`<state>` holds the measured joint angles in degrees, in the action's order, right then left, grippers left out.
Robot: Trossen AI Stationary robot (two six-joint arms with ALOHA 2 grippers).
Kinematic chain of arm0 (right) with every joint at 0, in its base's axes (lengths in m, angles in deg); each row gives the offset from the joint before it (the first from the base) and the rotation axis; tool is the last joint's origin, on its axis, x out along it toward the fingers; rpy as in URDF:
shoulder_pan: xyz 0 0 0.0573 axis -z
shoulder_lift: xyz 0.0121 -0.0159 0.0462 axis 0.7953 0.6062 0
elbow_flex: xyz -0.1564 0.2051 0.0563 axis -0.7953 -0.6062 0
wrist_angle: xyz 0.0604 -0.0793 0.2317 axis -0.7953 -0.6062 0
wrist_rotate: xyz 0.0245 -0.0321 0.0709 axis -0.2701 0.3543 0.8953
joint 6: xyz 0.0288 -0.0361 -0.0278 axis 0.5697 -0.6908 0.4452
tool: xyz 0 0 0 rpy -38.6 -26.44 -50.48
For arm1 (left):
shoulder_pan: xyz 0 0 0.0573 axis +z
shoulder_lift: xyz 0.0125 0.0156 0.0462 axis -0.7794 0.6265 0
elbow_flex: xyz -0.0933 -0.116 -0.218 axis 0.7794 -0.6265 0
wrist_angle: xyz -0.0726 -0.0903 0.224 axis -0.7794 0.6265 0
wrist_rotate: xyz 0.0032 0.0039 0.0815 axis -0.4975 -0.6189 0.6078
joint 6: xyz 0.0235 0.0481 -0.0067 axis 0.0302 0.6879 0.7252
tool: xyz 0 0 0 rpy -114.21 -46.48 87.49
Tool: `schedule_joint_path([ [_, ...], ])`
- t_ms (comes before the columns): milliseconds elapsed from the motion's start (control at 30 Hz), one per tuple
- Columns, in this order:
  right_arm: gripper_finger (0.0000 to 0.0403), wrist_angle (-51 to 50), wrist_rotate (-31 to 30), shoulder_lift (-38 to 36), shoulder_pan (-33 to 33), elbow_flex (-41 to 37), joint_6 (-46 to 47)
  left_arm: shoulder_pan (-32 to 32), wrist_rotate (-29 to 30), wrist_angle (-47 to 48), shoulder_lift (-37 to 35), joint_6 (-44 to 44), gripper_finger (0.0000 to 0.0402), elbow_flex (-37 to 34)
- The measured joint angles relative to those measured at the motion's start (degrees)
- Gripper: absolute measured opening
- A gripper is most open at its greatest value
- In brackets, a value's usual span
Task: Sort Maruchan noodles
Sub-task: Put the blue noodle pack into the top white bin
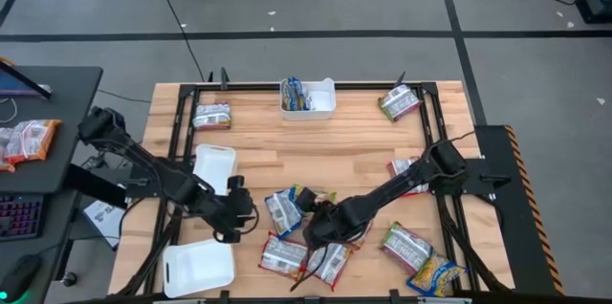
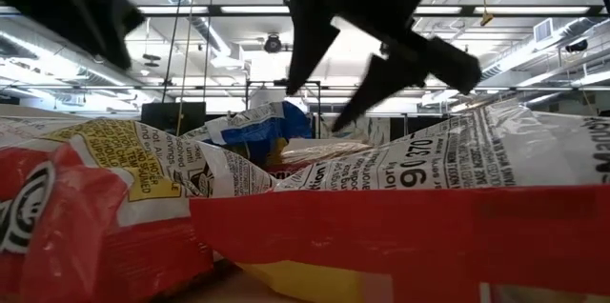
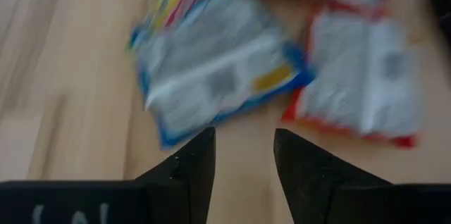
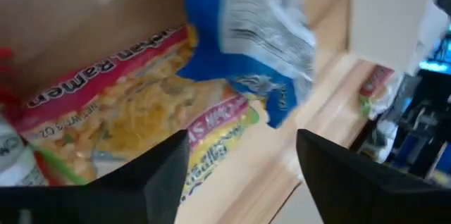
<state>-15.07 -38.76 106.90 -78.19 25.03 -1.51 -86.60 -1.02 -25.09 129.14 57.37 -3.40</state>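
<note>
Blue-white noodle packet (image 4: 254, 34) lies just ahead of the right gripper (image 4: 239, 175), whose fingers stand spread and empty over the central packet heap (image 1: 306, 237); judged, it must descend and pinch one. Left gripper (image 3: 243, 164) hovers beside the heap, part-spread, empty.

The left hand (image 3: 243, 157) hangs over the wooden bench (image 3: 84, 83), its 2 dark fingers (image 3: 190, 171) parted with bare wood showing between them and nothing held. Just beyond the fingertips lies a blue-edged noodle packet (image 3: 222, 76), back side up. Beside it lies a red-edged packet (image 3: 363, 83), with more packets blurred behind.
</note>
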Motion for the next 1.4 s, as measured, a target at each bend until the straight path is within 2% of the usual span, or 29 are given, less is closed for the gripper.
schedule_joint_path([
  [200, 0.0298, 8.6, 1.5, -0.2, 1.8, -2.0, -4.4, 2.0, -0.2, -2.9, 7.4, 0.4, 0.0151, -0.9],
  [367, 0.0281, 13.7, 6.0, 1.7, 3.5, -3.0, -7.9, 4.6, -2.2, -6.6, 14.3, 5.5, 0.0151, -1.0],
  [467, 0.0265, 15.1, 6.2, 2.6, 3.8, -3.5, -9.1, 6.0, -3.6, -8.9, 18.0, 7.3, 0.0151, -1.0],
  [633, 0.0212, 20.8, 5.3, 3.5, 3.4, -3.6, -6.2, 7.6, -3.2, -10.2, 20.6, 9.9, 0.0151, -1.0],
  [833, 0.0095, 30.0, 6.7, 3.0, 2.7, -2.0, 6.0, 8.7, -1.3, -16.9, 19.8, 16.1, 0.0151, -1.0],
  [933, 0.0026, 28.6, 6.8, 3.0, 2.7, 0.2, 12.0, 9.0, -0.4, -20.6, 19.2, 19.1, 0.0151, -1.0],
  [967, 0.0015, 27.2, 6.8, 3.0, 2.7, 1.2, 13.8, 9.0, -0.2, -21.6, 18.8, 20.0, 0.0151, -1.0],
  [1167, 0.0010, 16.2, 7.7, 1.9, 3.3, 8.4, 27.7, 8.9, 2.3, -25.0, 14.9, 24.3, 0.0151, -1.0],
  [1400, 0.0007, 3.1, 9.7, 1.7, 4.8, 14.7, 38.8, 9.6, 3.0, -26.2, 11.5, 25.6, 0.0151, -1.0],
])
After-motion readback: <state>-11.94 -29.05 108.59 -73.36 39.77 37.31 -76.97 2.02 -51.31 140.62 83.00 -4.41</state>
